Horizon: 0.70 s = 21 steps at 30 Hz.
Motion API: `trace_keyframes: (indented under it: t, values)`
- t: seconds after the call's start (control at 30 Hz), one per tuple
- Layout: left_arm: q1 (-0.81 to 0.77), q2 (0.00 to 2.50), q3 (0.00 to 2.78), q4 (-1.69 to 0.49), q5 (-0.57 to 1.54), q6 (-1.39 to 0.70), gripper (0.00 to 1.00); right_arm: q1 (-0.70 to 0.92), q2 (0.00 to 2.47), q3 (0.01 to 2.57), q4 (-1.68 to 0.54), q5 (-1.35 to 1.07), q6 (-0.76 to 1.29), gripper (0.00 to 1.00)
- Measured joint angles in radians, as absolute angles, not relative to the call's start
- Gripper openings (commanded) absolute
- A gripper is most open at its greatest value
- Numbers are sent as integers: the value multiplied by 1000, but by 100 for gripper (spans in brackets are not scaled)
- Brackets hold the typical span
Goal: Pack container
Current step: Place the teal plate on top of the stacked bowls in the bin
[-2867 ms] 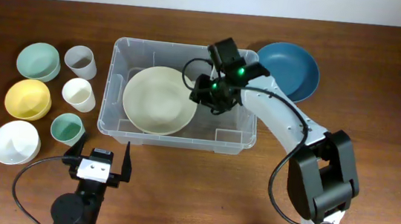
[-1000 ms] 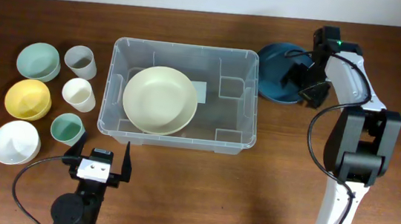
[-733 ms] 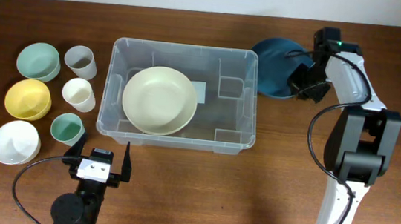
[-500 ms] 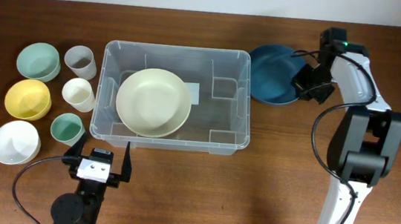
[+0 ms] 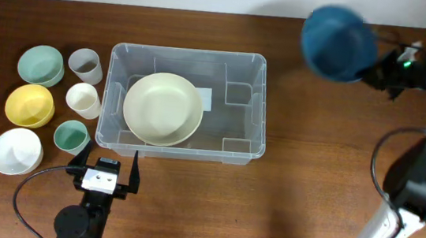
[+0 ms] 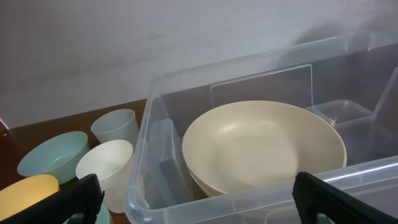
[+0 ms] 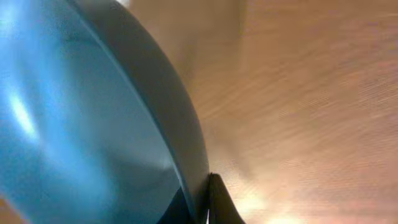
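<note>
The clear plastic container (image 5: pixel 183 100) stands mid-table with a cream plate (image 5: pixel 163 107) inside it; both show in the left wrist view, container (image 6: pixel 186 199) and plate (image 6: pixel 264 146). My right gripper (image 5: pixel 377 71) is shut on the rim of a dark blue bowl (image 5: pixel 338 43) and holds it up in the air, to the right of and behind the container. In the right wrist view the blue bowl (image 7: pixel 93 118) fills the left half, pinched between the fingers (image 7: pixel 205 202). My left gripper (image 5: pixel 104 172) is open, well above the table's front edge before the container.
Left of the container stand a pale green bowl (image 5: pixel 41 64), a yellow bowl (image 5: pixel 30 104), a white bowl (image 5: pixel 16 151), a grey cup (image 5: pixel 85 64), a white cup (image 5: pixel 84 100) and a small teal cup (image 5: pixel 71 137).
My right gripper left the container, took the blue bowl by its rim at the right and lifted it. The container was nudged slightly left. The left arm has not moved.
</note>
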<state>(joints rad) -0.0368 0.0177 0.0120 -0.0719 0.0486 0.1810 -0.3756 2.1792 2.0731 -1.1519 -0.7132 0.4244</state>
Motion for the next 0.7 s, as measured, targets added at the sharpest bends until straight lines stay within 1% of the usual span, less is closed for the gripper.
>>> trace_keyframes:
  t: [0.07, 0.13, 0.23, 0.33, 0.43, 0.5, 0.63, 0.7]
  values:
    - [-37, 18, 12, -72, 49, 181, 100, -347, 2079, 2086, -1181, -740, 384, 4]
    - [-37, 18, 12, -72, 49, 181, 100, -283, 1976, 2099, -1197, -742, 352, 4]
    - [-37, 18, 12, -72, 49, 181, 100, -106, 1839, 2122, -1205, -677, 319, 4]
    - [-37, 18, 12, -72, 49, 181, 100, 120, 1776, 2135, -1209, -559, 323, 4]
    - [-37, 18, 12, -72, 49, 181, 100, 312, 1788, 2135, -1212, -420, 360, 4]
    - [-37, 18, 12, -72, 49, 181, 100, 405, 1827, 2133, -1212, -325, 395, 4]
    - [-37, 18, 12, -72, 49, 181, 100, 521, 1942, 2122, -1208, -191, 459, 4]
    - [-37, 18, 12, -72, 49, 181, 100, 544, 1993, 2116, -1196, -171, 472, 4]
